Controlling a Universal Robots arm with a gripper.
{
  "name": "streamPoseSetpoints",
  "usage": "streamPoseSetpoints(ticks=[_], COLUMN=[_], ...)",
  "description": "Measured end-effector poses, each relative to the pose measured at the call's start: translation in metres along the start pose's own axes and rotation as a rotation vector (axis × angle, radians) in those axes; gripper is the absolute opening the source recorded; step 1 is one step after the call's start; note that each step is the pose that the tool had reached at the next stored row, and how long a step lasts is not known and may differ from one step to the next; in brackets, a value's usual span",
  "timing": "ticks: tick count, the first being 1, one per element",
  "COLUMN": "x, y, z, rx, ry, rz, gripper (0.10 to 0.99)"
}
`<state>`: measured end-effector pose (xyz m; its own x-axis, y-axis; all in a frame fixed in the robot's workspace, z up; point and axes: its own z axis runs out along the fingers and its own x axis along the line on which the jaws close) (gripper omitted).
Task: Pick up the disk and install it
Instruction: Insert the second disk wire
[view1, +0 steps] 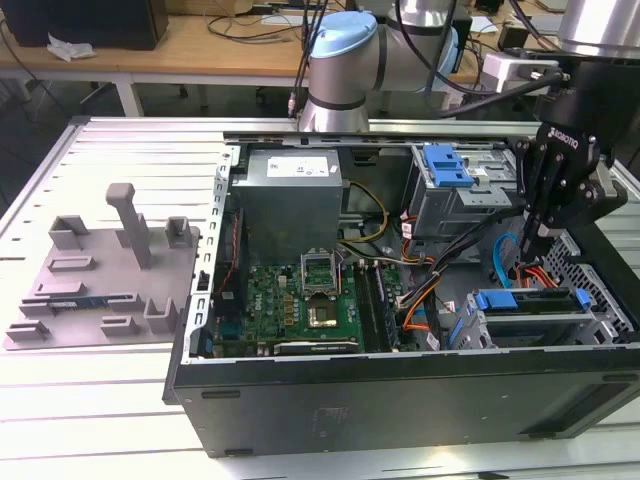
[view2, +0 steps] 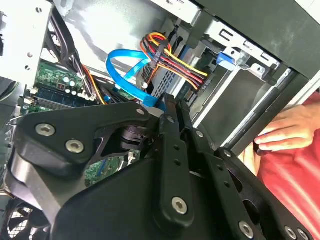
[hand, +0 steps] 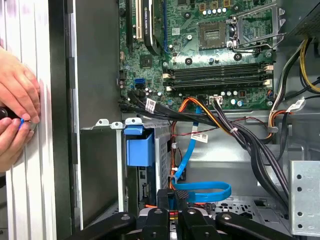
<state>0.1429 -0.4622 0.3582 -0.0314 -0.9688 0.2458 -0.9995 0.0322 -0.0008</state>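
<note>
Stock of the bench as I read it from the remote station, in the exterior view, from that view's left to its right.

1. Grey fixture plate (view1: 100, 275), at 9 o'clock in the frame, on the slatted table (view1: 80, 400). It carries a small circuit board, likely a memory module.
2. Open computer case (view1: 400, 395), centre to 3 o'clock. Inside it are the power-supply box (view1: 290, 185) toward 12 and the motherboard (view1: 300, 295) at 6 of that box.
3. Upper drive cage with a blue latch tab (view1: 445, 165), at 1 o'clock.
4. Gripper (view1: 538, 250), at 3 o'clock, reaching down into the case beside a blue data cable (view1: 505, 255). Its fingers are nearly closed and seem to hold a cable.
5. The disk (view1: 530, 300), at 4 o'clock, just below the fingertips and not touching them. It lies flat in the lower bay, blue bracket uppermost, and appears seated.
6. A person's hand (hand: 17, 115), in the first wrist view, resting outside the case wall.

Handling, item 5: I judge it rigid, fairly dense and sensitive to shock, with smooth metal faces that are likely slippery. I would grip across the blue bracket's rails, clear of the cables.
</note>
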Motion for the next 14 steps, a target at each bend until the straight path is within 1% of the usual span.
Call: streamPoseSetpoints(ticks=[3,5,6,8,9,10,13,14], x=[0.0125,0.0202,0.0230,0.0266,0.0300,0.0313,0.0384,0.0422], y=[-0.0004,-0.0007,-0.0008,-0.0010,-0.0012,-0.0013,-0.0018,-0.0020], z=[0.0032,0.0051,0.0058,0.0067,0.0075,0.0079,0.0097,0.0106], rx=[-0.001,-0.002,-0.002,-0.003,-0.003,-0.003,-0.004,-0.005], ry=[-0.0353,-0.0616,-0.0701,-0.0824,-0.0955,-0.1011,-0.1287,-0.1425], rz=[0.000,0.000,-0.001,-0.001,-0.001,-0.001,-0.001,-0.001], gripper=[0.165,0.165,0.165,0.165,0.165,0.165,0.165,0.165])
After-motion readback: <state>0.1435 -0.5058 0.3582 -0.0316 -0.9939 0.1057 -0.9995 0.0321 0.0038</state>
